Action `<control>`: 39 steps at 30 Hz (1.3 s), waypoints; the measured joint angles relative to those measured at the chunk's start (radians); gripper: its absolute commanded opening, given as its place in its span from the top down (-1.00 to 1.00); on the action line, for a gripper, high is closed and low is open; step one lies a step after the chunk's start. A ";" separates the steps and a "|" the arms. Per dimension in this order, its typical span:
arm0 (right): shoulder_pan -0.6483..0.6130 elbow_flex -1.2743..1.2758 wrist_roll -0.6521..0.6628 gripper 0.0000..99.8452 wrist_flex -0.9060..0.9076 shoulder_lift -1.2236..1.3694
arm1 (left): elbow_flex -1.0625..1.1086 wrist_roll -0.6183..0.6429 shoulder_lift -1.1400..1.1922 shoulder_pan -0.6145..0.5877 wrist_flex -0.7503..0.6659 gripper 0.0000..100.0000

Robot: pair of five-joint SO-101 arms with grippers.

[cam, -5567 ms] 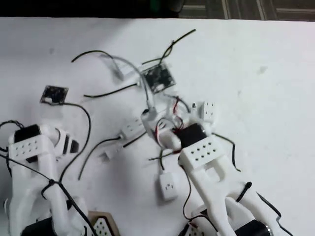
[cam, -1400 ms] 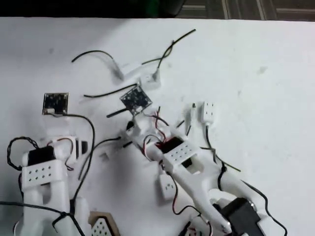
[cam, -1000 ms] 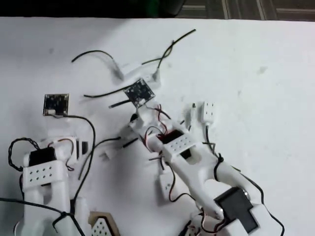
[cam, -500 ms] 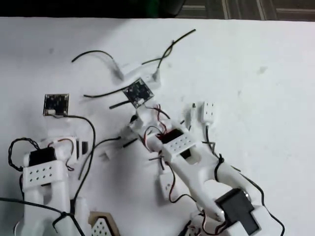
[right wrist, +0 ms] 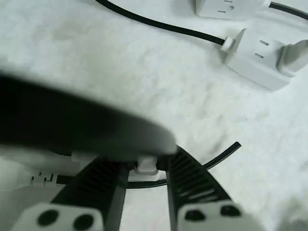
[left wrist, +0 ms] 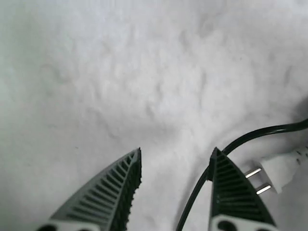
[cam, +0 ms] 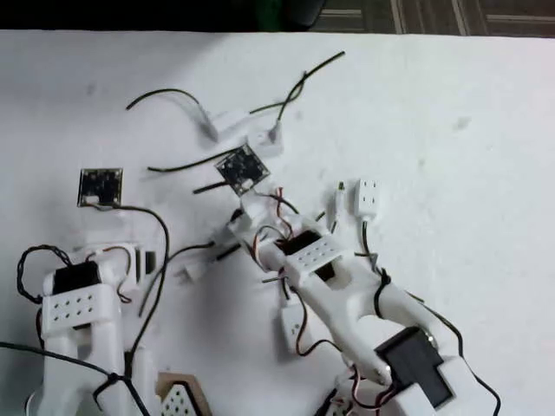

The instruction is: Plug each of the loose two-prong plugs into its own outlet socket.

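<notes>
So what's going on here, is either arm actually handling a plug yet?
The right gripper is shut on a small white piece near the middle of the table; I cannot tell whether it is a plug or a socket. An outlet socket on a black cord lies ahead of it. The left gripper is open over the bare table, with a loose two-prong plug just beside one finger, not gripped.

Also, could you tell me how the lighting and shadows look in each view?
High view: table evenly lit, shadows faint. Left wrist view: soft light, no hard shadow under the open left gripper. Right wrist view: a dark band near the lens crosses the right gripper, shut on a white piece.
</notes>
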 measured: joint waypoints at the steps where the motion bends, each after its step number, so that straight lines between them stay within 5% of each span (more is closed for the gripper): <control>1: 0.000 0.000 0.000 0.97 -0.002 0.002 | 0.000 0.000 0.000 0.000 0.000 0.54; 29: 0.002 -0.044 0.054 0.97 0.023 0.110 | 0.000 0.000 0.000 0.000 0.000 0.54; 39: 0.040 -0.315 -0.006 0.97 0.041 0.167 | 0.000 0.000 0.000 0.000 0.000 0.54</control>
